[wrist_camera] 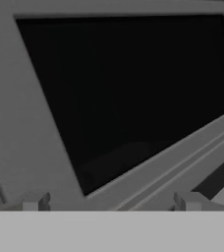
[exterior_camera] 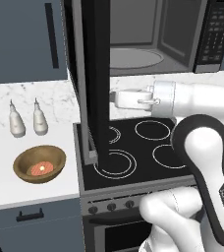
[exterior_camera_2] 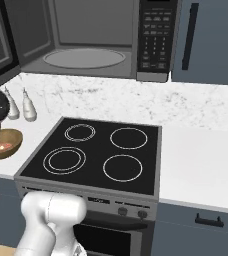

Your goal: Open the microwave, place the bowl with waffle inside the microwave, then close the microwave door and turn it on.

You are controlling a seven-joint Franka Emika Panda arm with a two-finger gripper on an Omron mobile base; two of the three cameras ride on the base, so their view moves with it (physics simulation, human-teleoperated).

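1. In your left base view you look forward and down from behind the arm's left side, over the stovetop (exterior_camera: 133,147) and up into the open microwave (exterior_camera: 148,39).
2. Your right base view takes in the same stovetop, the same microwave cavity and the counter (exterior_camera_2: 201,155) from the arm's right side.
3. Your hand view sits very close to the microwave door (wrist_camera: 128,93), facing its dark glass at a slant.

The microwave (exterior_camera: 148,39) stands open, its grey cavity and round turntable exposed; the microwave door (exterior_camera: 92,74) swings out edge-on over the stovetop (exterior_camera: 133,152). The white arm reaches in behind the door. On the counter (exterior_camera: 6,187) left of the stovetop sits the bowl with waffle (exterior_camera: 39,164), two white bottles (exterior_camera: 27,118) behind it
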